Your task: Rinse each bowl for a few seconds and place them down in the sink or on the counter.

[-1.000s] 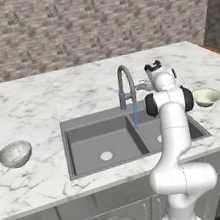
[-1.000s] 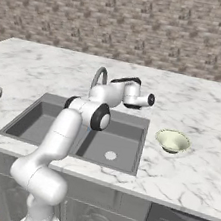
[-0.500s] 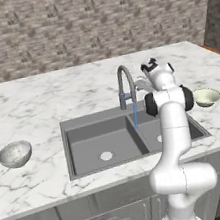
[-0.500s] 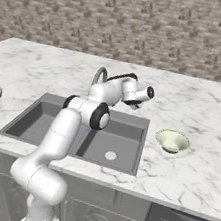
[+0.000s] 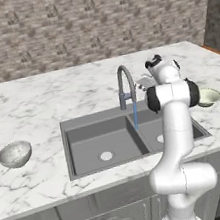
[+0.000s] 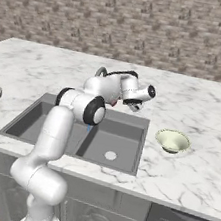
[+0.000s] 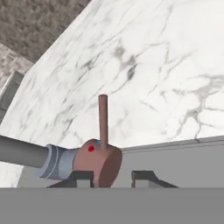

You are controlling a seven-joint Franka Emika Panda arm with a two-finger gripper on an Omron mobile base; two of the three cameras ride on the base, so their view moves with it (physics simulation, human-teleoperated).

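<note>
Hovering at the faucet handle (image 7: 103,117) behind the sink (image 5: 87,146), the gripper (image 7: 113,176) has its fingertips spread, holding nothing. Water runs from the faucet (image 5: 125,86). The cream-green bowl (image 6: 172,141) sits nearest, on the counter (image 6: 202,117) beside the sink's right edge; the stone-grey bowl (image 5: 14,154) lies near the left edge, well apart.
</note>
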